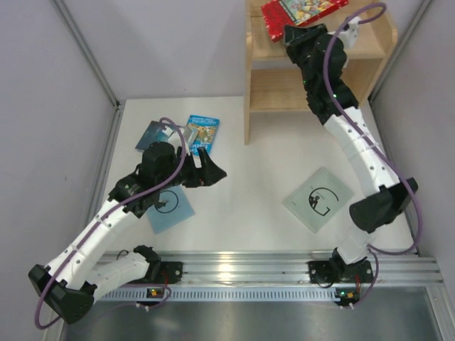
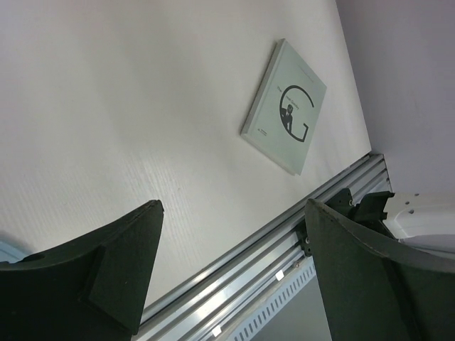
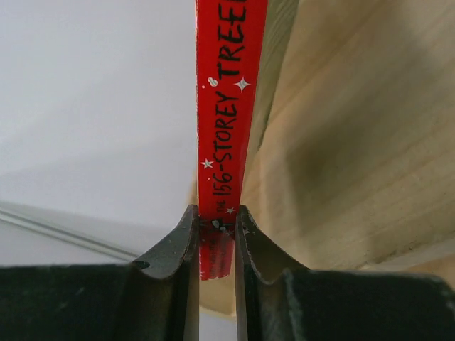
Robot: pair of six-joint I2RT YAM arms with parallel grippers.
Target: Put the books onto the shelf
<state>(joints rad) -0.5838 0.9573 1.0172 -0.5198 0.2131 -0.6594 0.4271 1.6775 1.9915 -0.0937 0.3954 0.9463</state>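
Observation:
My right gripper (image 3: 216, 220) is shut on the spine of the red book (image 3: 227, 106), with the wood of the shelf (image 3: 355, 142) just to the right. From above, the red book (image 1: 304, 13) lies at the top tier of the shelf (image 1: 259, 78), and the right gripper (image 1: 290, 35) grips its near edge. My left gripper (image 1: 215, 172) is open and empty above the table, just below the bright blue cartoon book (image 1: 202, 133). A dark teal book (image 1: 151, 133) lies left of that one. One pale book (image 1: 170, 211) sits partly under the left arm. Another pale book (image 1: 319, 199) (image 2: 288, 106) lies flat at the right.
The aluminium rail (image 1: 242, 268) (image 2: 270, 249) runs along the near table edge with both arm bases on it. Grey walls close in on both sides. The shelf's lower tier (image 1: 281, 96) shows bare wood, partly hidden by the right arm.

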